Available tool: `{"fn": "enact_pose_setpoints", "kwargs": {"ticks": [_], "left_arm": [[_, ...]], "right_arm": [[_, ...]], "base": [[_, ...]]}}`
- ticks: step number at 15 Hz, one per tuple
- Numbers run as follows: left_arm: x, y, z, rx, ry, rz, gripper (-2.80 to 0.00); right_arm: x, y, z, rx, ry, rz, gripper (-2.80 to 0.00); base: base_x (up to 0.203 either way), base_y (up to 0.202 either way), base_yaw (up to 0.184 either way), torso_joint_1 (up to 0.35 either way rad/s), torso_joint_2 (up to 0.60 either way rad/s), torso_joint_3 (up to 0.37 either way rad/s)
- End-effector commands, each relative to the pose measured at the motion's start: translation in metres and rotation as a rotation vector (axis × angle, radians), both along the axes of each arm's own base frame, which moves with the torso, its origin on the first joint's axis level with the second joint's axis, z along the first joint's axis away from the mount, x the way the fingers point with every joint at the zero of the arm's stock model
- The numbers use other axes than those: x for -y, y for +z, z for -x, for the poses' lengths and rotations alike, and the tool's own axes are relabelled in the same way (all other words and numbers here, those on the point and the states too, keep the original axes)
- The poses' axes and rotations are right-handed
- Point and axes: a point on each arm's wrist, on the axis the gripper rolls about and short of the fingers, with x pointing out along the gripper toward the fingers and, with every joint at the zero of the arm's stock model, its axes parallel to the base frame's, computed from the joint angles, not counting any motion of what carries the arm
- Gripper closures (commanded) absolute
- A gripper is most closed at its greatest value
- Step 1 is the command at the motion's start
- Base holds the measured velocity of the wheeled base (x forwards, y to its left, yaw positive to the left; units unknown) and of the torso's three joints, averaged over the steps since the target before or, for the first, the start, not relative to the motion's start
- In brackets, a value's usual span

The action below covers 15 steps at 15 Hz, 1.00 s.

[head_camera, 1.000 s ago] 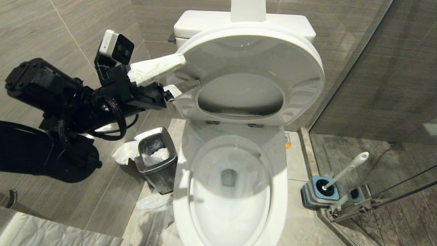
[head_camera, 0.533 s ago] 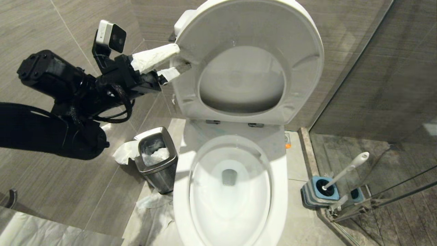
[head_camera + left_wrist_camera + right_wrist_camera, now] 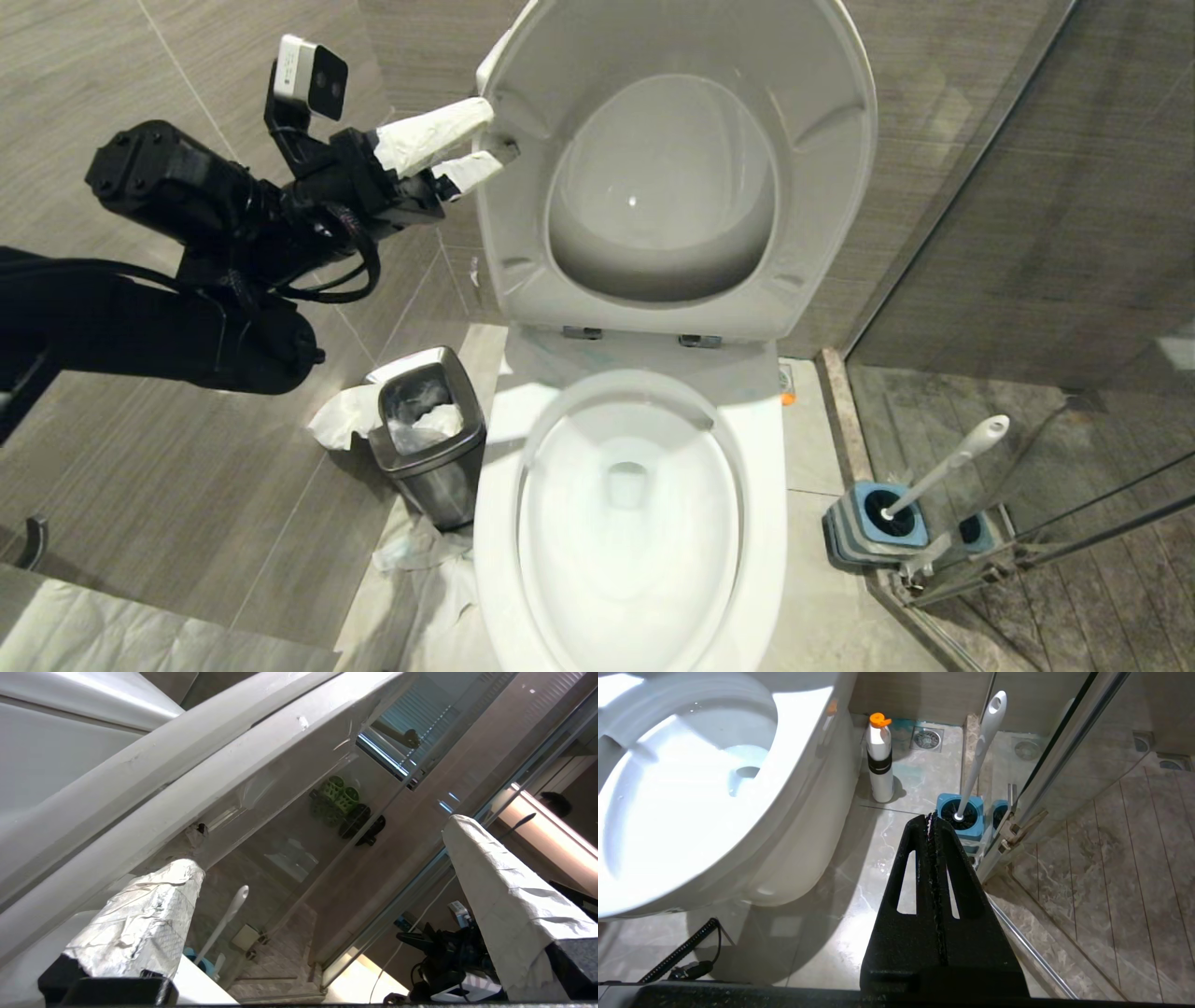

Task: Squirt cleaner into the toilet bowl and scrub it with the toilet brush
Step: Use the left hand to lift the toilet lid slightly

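Two end effectors show here, and only the left one is up at the toilet. The left end effector [image 3: 476, 140] reaches in from the left at the raised seat [image 3: 523, 215], its two paper-wrapped fingers [image 3: 434, 135] spread wide apart and holding nothing; the lower fingertip sits right at the seat's left edge, though whether it touches cannot be told. Seat and lid [image 3: 653, 159] both stand upright behind the toilet bowl [image 3: 635, 523], whose white oval basin lies uncovered below, in the middle of the head view. The right end effector [image 3: 933, 821] hangs low beside the bowl, its black fingers pressed together on nothing. The toilet brush [image 3: 943, 462] stands tilted in its square blue holder [image 3: 873, 527] on the floor to the right of the bowl, against the glass shower partition [image 3: 1027, 280]. A white bottle with an orange cap [image 3: 880, 763] stands on the floor close by the bowl's base. A small steel bin [image 3: 429, 434] with paper in it sits left of the bowl.
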Motion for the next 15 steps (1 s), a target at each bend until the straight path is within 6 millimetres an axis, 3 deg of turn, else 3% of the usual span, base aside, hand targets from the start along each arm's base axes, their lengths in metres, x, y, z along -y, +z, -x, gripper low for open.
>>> {"fn": "enact_pose_setpoints", "kwargs": {"ticks": [1,9,15], "left_arm": [[0.006,-0.004,-0.006,0.007,-0.018,-0.006,-2.80],[0.021,-0.016,-0.020,0.095,0.027,-0.050,-2.80],[0.030,-0.010,-0.042,0.125,0.156,-0.069,-2.80]], "right_arm": [[0.000,0.000,0.000,0.000,0.000,0.000,0.00],[0.000,0.000,0.000,0.000,0.000,0.000,0.00],[0.000,0.000,0.000,0.000,0.000,0.000,0.00]], "base": [[0.000,0.000,0.000,0.000,0.00,0.000],[0.000,0.000,0.000,0.000,0.00,0.000],[0.000,0.000,0.000,0.000,0.00,0.000]]}}
